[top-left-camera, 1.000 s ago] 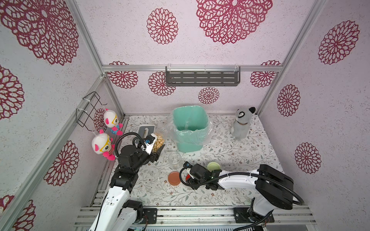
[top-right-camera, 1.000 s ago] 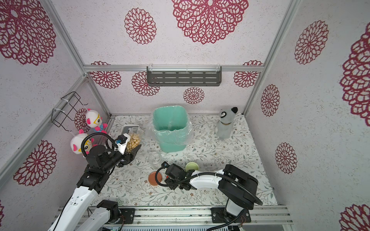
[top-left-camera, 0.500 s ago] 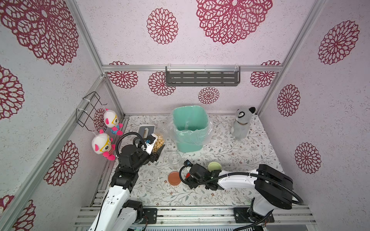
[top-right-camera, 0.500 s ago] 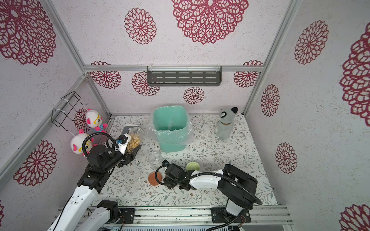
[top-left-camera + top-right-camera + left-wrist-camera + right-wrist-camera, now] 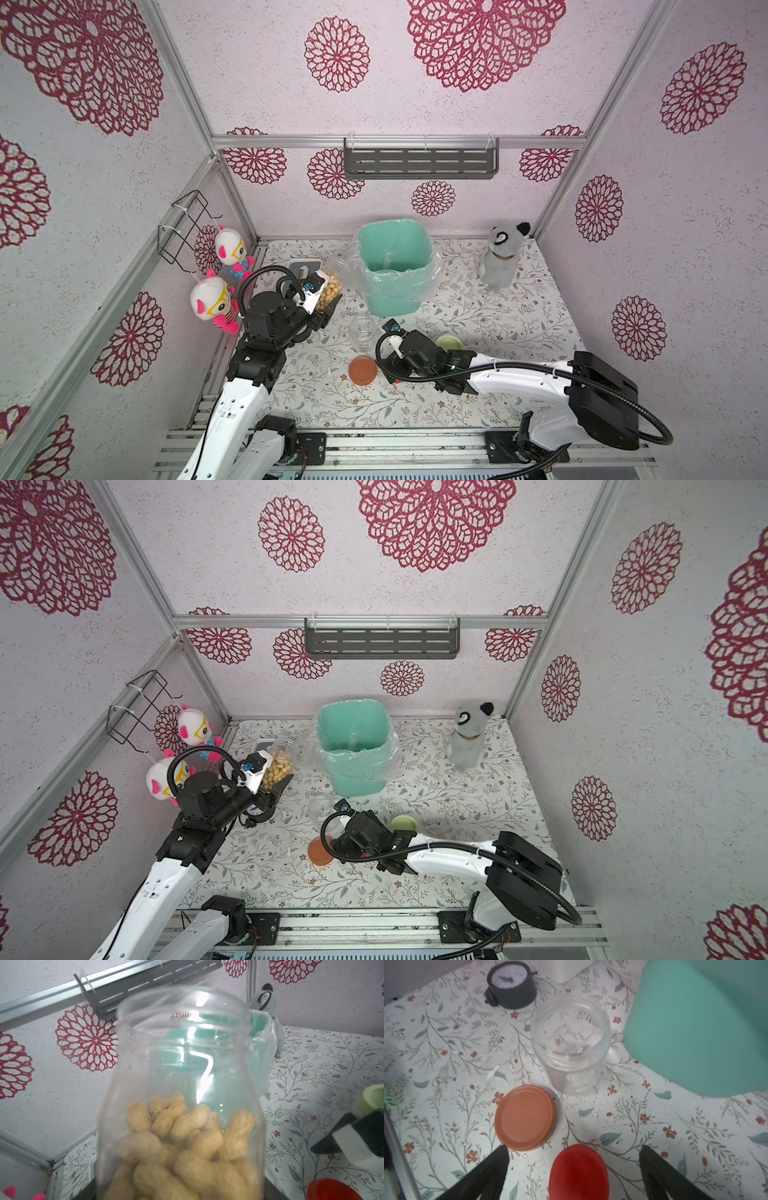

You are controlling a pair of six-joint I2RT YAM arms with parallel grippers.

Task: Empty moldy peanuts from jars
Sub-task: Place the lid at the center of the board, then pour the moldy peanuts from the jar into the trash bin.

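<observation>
The peanuts [image 5: 182,1147] are sitting in the open jar [image 5: 182,1053], which the left gripper [image 5: 323,307] is pinching near the left edge of the table [image 5: 498,324]. Its mouth is leaning up toward the green bin [image 5: 395,266] close by. The right gripper [image 5: 574,1150] is hanging spread wide over the red lid [image 5: 579,1176].

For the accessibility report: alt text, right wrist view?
Open right gripper poised above a red lid on the floral table. Beyond it lie a brown lid, a lidless clear jar, a mint-green bin and a black gauge.
</observation>
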